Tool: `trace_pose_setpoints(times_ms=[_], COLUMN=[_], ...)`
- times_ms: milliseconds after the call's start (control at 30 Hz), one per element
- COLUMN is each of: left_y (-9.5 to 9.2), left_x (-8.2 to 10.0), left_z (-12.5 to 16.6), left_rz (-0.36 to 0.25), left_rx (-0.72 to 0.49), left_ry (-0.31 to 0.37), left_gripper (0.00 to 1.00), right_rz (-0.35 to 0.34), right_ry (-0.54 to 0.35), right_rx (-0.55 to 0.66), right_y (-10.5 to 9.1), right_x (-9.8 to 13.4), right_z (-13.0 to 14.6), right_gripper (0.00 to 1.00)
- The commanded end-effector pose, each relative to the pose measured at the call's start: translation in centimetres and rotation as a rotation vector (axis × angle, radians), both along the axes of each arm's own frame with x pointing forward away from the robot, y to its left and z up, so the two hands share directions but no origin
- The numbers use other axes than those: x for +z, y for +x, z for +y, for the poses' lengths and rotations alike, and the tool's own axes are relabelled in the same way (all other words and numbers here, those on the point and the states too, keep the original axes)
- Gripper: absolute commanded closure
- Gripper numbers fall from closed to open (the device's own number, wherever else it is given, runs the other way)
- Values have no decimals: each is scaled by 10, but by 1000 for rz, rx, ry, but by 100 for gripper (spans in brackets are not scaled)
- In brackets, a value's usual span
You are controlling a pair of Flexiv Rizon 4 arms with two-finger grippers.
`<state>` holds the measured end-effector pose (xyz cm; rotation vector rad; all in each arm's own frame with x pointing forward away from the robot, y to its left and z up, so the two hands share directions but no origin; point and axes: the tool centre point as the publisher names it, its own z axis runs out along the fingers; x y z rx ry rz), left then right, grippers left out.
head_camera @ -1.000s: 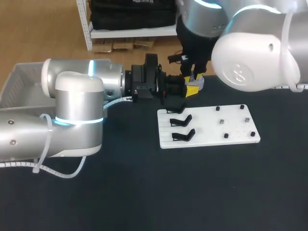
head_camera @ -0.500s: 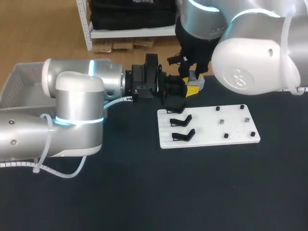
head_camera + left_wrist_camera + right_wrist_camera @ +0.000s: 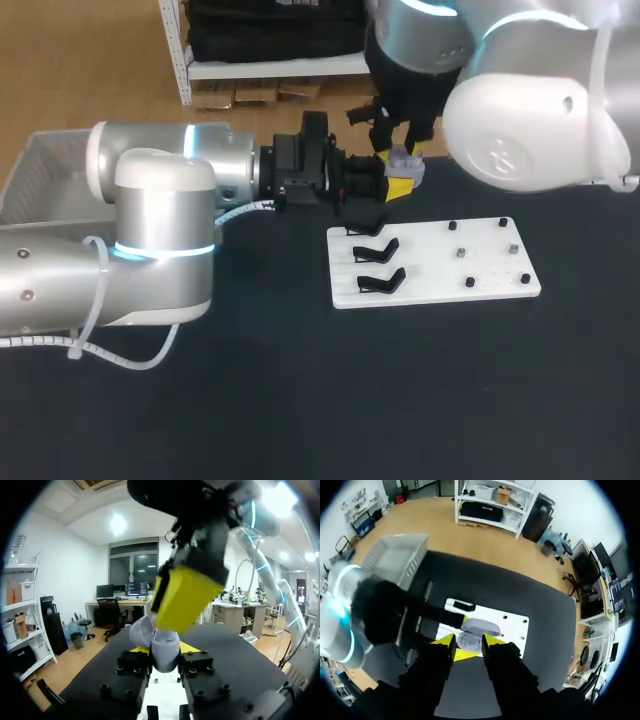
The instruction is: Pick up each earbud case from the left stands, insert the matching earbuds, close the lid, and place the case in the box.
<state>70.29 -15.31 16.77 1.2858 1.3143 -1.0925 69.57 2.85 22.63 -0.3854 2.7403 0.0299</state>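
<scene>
Our left claw [image 3: 396,186] is clamped on the lavender earbud case [image 3: 165,654], whose lid stands open and tilted to one side. Our right claw [image 3: 469,641] hangs just above the case. It grips nothing.

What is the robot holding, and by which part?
The left gripper holds the earbud case by the sides of its lower half, lid open. The right gripper is at its top; it grips nothing.
</scene>
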Motion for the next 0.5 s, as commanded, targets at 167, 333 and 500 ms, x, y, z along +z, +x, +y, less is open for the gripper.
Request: trace_pose_setpoints(times_ms=[167,333,500], left_y=[-2,-2,-2], left_x=[-1,-1,-1], left_z=[1,1,1], left_rz=[-6,-6,-6], left_rx=[5,5,5], left_ry=[-8,-8,-8], left_gripper=[100,100,100], right_rz=[-48,-50,-31], right_ry=[71,84,59], right_rx=[-76,-143,-174], right_y=[34,66,78], right_x=[14,1,-17], right_z=[-11,-20,-27], right_gripper=[62,62,64])
